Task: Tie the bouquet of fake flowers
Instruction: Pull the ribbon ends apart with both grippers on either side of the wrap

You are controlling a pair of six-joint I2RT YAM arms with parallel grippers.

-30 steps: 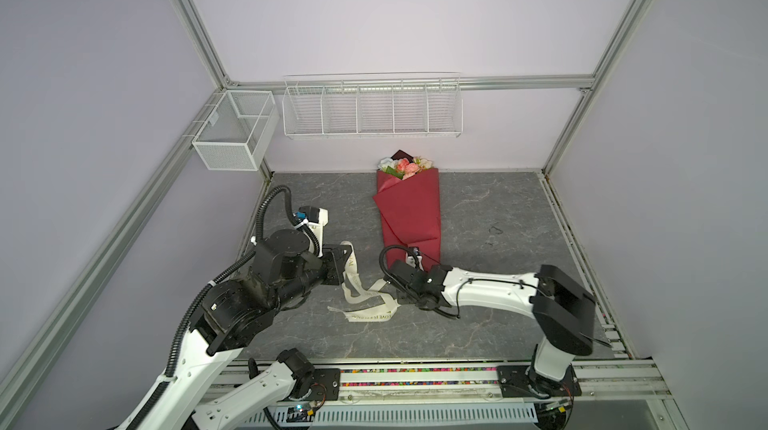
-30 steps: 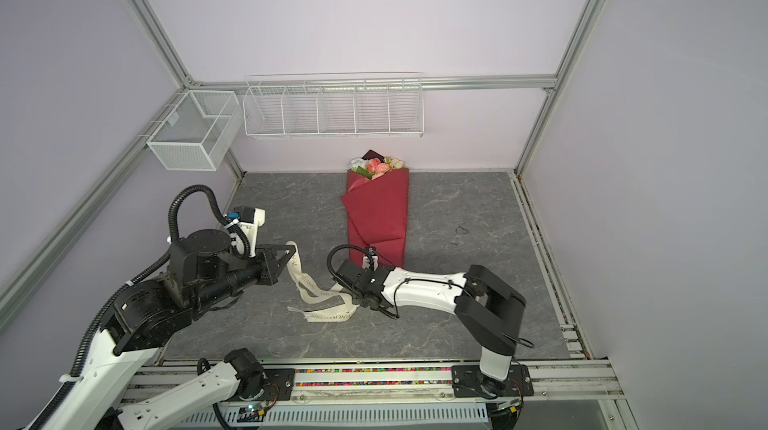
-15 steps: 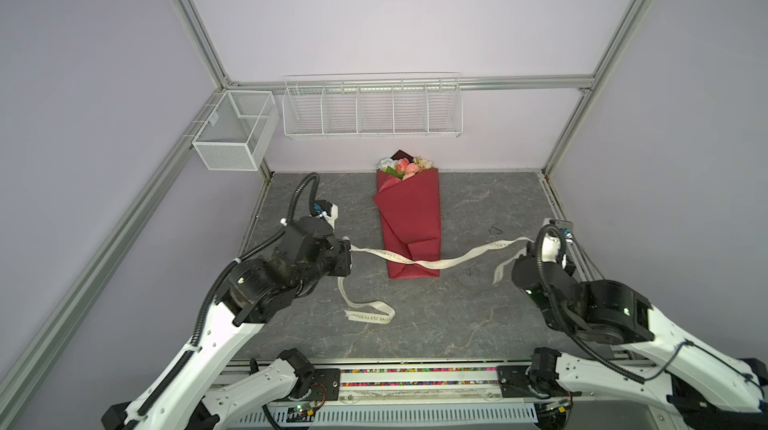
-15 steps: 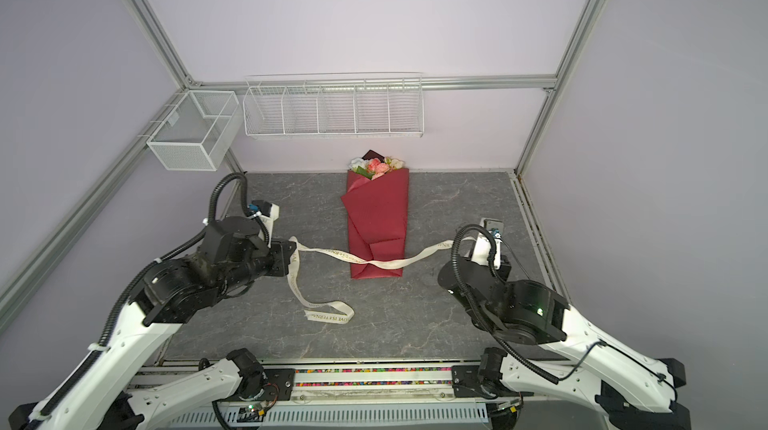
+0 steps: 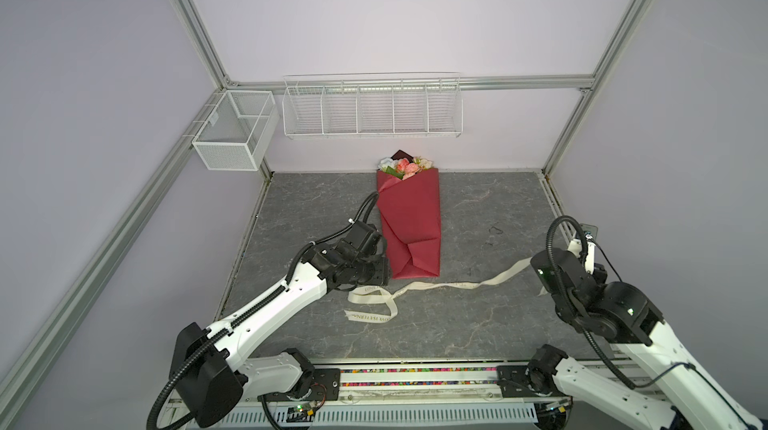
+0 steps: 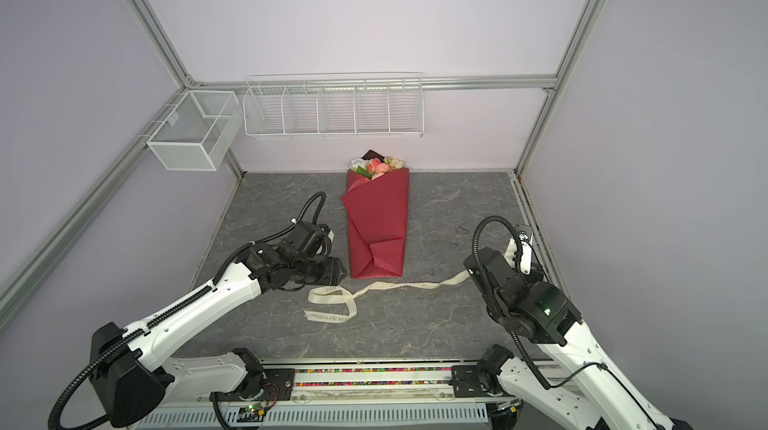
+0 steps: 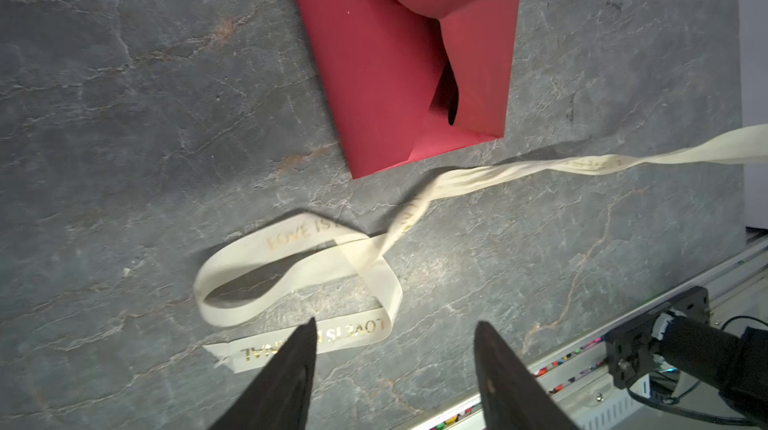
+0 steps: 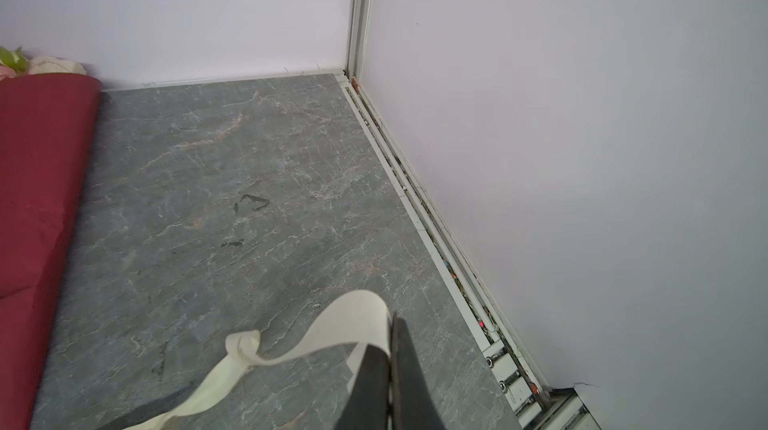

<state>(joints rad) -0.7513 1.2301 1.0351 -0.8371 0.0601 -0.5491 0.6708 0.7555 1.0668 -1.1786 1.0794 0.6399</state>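
Near bouquet (image 5: 409, 220) foot, looped ribbon (image 5: 370, 290)

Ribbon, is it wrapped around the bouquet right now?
No, the ribbon lies loose on the table beside the bouquet's lower end.

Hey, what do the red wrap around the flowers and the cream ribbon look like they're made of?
Red wrap: probably matte paper or a paper-like sheet; it holds sharp folds and shows no shine.
Ribbon: likely a satin-type fabric, slightly glossy, with gold printed lettering; it twists and loops limply.
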